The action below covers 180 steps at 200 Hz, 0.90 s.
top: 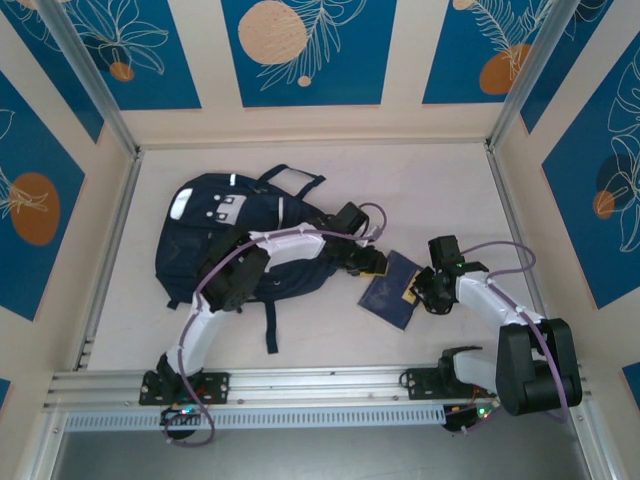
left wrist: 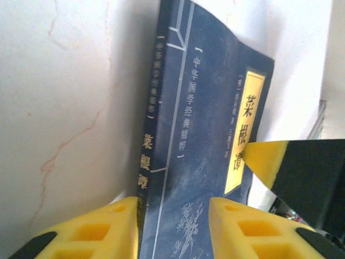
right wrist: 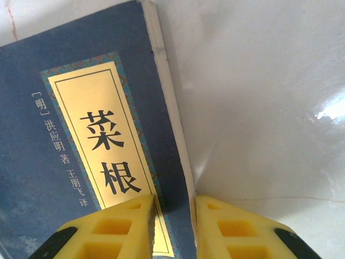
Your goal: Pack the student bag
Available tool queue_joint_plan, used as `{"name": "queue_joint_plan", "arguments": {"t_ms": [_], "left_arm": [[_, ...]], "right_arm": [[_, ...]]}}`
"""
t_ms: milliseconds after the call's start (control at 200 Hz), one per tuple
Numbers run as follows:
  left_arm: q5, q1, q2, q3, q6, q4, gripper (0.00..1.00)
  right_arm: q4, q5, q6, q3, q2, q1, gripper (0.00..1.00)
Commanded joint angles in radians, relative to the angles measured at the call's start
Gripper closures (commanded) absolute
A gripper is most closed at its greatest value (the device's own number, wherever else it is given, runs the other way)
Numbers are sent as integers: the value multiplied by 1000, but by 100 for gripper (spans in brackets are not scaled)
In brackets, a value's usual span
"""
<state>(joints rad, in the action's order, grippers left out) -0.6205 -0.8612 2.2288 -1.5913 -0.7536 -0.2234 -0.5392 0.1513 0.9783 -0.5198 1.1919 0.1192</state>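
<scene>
1 pale surface [top: 430, 180] carried everything. The student bag [top: 215, 235] lay left of centre, with the left arm crossing over it. 1 navy book [top: 392, 290] sat just right of the bag. Right tool [right wrist: 175, 211] was clenched on the book's page edge. Left tool [left wrist: 173, 216] straddled the spine end; a firm pinch could not be told. Risk: 2 opposed pulls could bend or drop the book. Free room lay behind the book; the right wall stood near.
</scene>
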Motion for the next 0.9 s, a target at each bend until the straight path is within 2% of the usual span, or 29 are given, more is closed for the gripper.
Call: {"name": "queue_joint_plan", "arguments": {"t_ms": [0,185,330,425,625,685,790,895], "left_arm": [[-253,-55,-71,6,-73,193,66],[-309,-55,-83,24,-110,248,67],[-341,-65,-33,-1,-114,236,67],[-295,-72,-10,-44,-31,108,64],[-119,-72,-5,-147,177,-208,59],[-114,-71,0,-146,183,-212,68],[-125,-72,-3,-119,163,-165,99],[-76,-68,-73,-64,160,-123,100]], "right_arm": [[37,-66,-3,15,19,11,76],[42,-73,-3,11,21,7,76],[48,-81,-3,11,21,5,76],[49,-84,-3,11,21,3,76],[52,-87,-9,14,17,3,76],[56,-92,-8,16,11,2,76],[57,-109,-9,17,-25,3,73],[-2,-84,-27,-6,-122,9,68]]}}
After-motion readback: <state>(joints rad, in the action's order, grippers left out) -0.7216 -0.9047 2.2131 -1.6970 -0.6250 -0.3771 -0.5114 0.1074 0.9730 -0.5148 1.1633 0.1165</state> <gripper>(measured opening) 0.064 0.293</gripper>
